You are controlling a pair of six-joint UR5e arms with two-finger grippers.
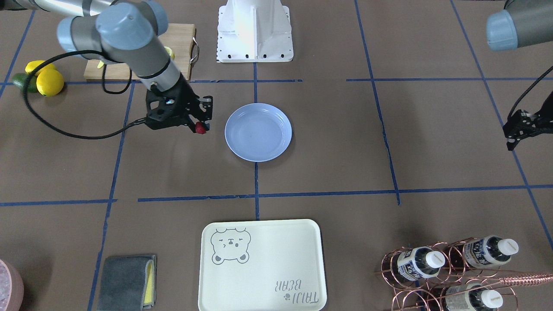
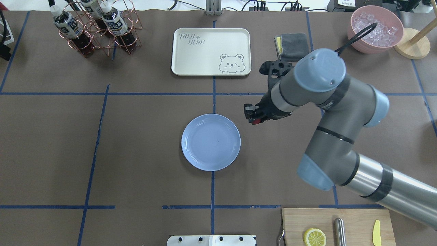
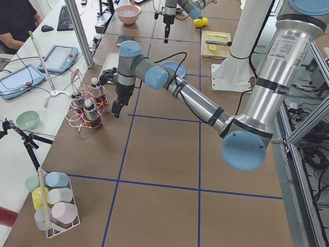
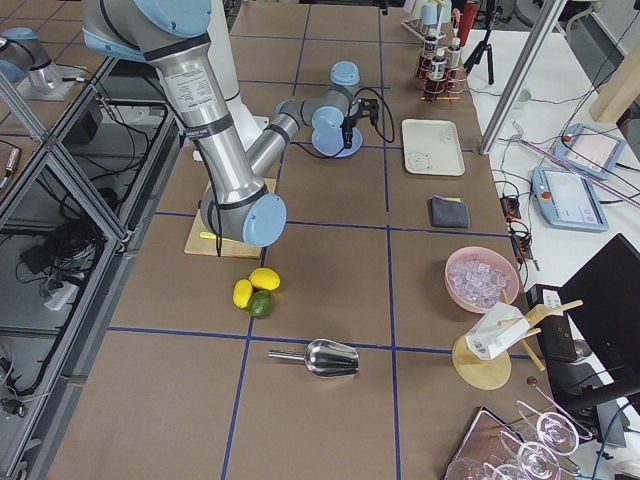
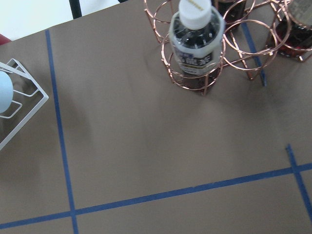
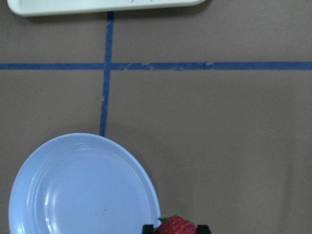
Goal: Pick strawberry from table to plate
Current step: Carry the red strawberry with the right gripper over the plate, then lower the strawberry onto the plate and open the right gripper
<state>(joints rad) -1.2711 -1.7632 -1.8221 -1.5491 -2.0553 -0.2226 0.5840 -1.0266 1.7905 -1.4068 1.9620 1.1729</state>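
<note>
Reading across from the robot's side, left to right. Brown, paper-like bench (image 2: 136, 153), flat and matte, ruled with blue tape lines. Far left corner: one copper wire rack (image 2: 126, 41) made of round loops, with three capped bottles (image 2: 70, 25) of dark liquid standing in it. The left gripper (image 3: 116, 110) hangs point-down near that rack; cannot tell whether its fingers are spread or together. Centre back: one cream rectangular tray (image 2: 205, 51) with rounded corners and a bear drawn in one corner. Centre: one round, shallow, glossy light-blue plate (image 2: 211, 142) with faint concentric rings. Just right of its rim: one strawberry (image 2: 255, 121), small, red and bumpy, pinched between the two black fingers (image 6: 147, 229) of the right gripper (image 1: 201, 128). The berry is beside the plate, not over it. Further right, at the back: one folded grey cloth (image 2: 294, 44) with a yellow edge, and one pink bowl (image 2: 358, 44) heaped with clear ice cubes. Near right corner: one wooden cutting board (image 2: 355, 218) carrying one lemon half (image 2: 314, 237), one metal rod (image 2: 338, 232) and one yellow knife-shaped piece (image 2: 376, 233). Past the board, on the bench: two whole lemons (image 1: 49, 82) and one avocado (image 1: 20, 81).
</note>
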